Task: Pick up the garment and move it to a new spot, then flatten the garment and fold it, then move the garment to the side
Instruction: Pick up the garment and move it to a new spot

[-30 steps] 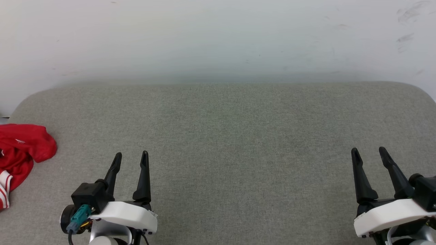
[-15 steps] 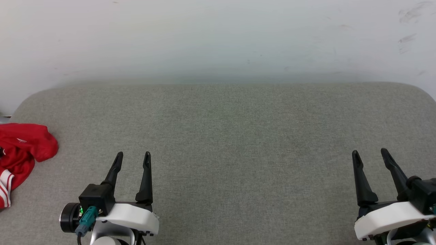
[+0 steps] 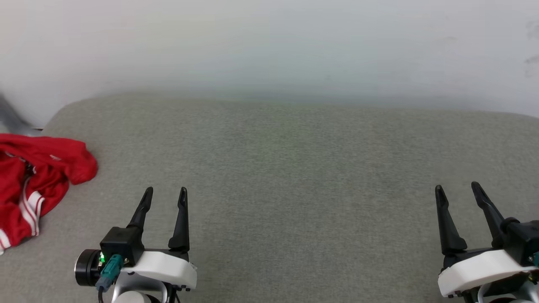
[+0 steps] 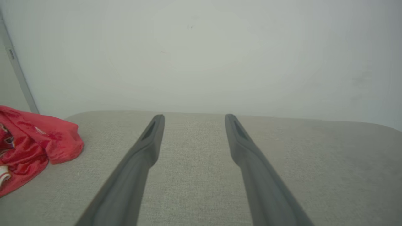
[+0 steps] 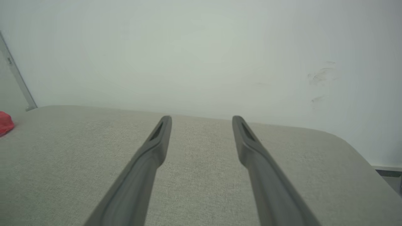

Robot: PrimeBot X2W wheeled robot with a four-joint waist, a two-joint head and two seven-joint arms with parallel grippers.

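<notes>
Garment count: one red jersey (image 3: 38, 176), crumpled in a heap, red-and-white striped trim showing.
Jersey spot: far left end of the grey fabric surface (image 3: 294, 168), lying flat on it, running out of the head view's left edge.
Gripper count: two, both low at the near edge, pointing toward the white wall (image 3: 269, 42).
On the left: left gripper (image 3: 164, 191), spread wide, nothing between its two dark fingers (image 3: 181, 219); jersey off to its left, apart from it.
On the right: right gripper (image 3: 457, 187), spread wide as well, holding nothing; well apart from the jersey, at the opposite end.
Contact: none, cloth untouched.
</notes>
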